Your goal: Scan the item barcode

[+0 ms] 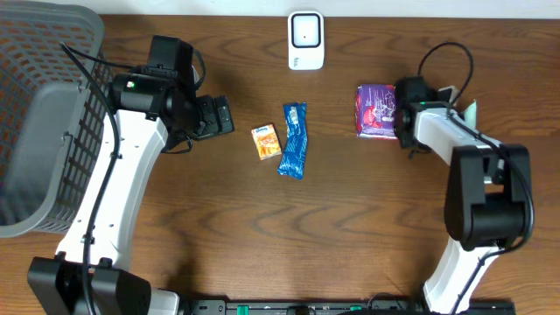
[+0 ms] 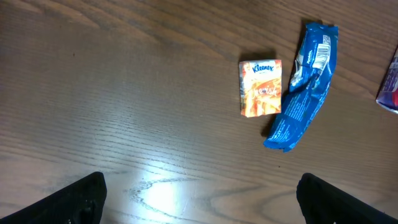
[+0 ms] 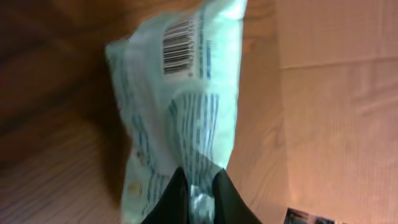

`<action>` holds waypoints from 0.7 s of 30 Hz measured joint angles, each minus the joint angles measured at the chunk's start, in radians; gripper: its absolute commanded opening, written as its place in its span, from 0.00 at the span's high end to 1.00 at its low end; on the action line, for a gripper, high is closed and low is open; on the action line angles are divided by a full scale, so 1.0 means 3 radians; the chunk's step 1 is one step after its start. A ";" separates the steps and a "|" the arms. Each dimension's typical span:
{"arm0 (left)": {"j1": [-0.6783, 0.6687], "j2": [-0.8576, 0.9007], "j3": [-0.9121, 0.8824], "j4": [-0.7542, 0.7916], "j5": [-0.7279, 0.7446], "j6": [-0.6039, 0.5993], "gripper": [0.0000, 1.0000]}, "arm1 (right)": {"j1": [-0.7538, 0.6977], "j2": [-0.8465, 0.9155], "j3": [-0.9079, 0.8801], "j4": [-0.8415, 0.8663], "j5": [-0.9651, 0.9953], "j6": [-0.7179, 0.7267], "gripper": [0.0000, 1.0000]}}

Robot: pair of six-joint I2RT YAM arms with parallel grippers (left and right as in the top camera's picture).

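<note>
The right tool [image 3: 198, 190] is pinched shut on the lower edge of a pale green packet [image 3: 180, 106], barcode showing. From overhead only a sliver of it peeks past the arm, well apart from the scanner [image 1: 306, 39]. The left tool [image 2: 199, 199] gapes empty, its fingertips cut off.

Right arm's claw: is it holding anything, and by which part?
Yes. The right gripper pinches a pale plastic packet by one end, opposite its barcode.

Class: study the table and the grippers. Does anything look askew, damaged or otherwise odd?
The blue wrapper beside the Kleenex pack lies slanted and crumpled, creased across its middle. The right gripper pinches a pale packet by one edge, and it looks bowed. Nothing is spilled.
</note>
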 measured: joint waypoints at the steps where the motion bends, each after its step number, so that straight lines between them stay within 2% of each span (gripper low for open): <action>1: 0.0000 0.0000 0.0000 0.0000 0.0001 0.0000 0.02 | 0.0024 0.0011 0.0000 -0.0004 -0.0052 0.0000 0.89; 3: 0.0000 0.0000 0.0000 0.0000 0.0000 0.0000 0.02 | 0.0085 0.0010 0.0000 -0.0011 -0.0158 0.0008 0.80; 4: 0.0000 0.0000 0.0000 0.0000 0.0001 0.0000 0.02 | 0.0132 0.0010 0.0001 -0.0022 -0.0230 0.0003 0.67; 7: -0.0001 0.0000 0.0000 0.0000 0.0000 0.0000 0.02 | 0.0247 0.0010 0.0003 -0.0100 -0.0359 0.0095 0.45; 10: -0.0001 0.0000 0.0000 0.0000 0.0001 0.0000 0.02 | 0.0360 0.0009 0.0047 -0.0277 -0.0469 0.0237 0.34; 18: 0.0000 0.0000 0.0000 0.0000 0.0001 0.0000 0.02 | 0.0253 -0.0238 0.0614 -0.0848 -0.1419 0.0350 0.18; 21: 0.0000 0.0000 0.0000 0.0001 0.0001 0.0000 0.02 | 0.0032 -0.0493 0.0900 -0.0938 -0.1898 0.0285 0.19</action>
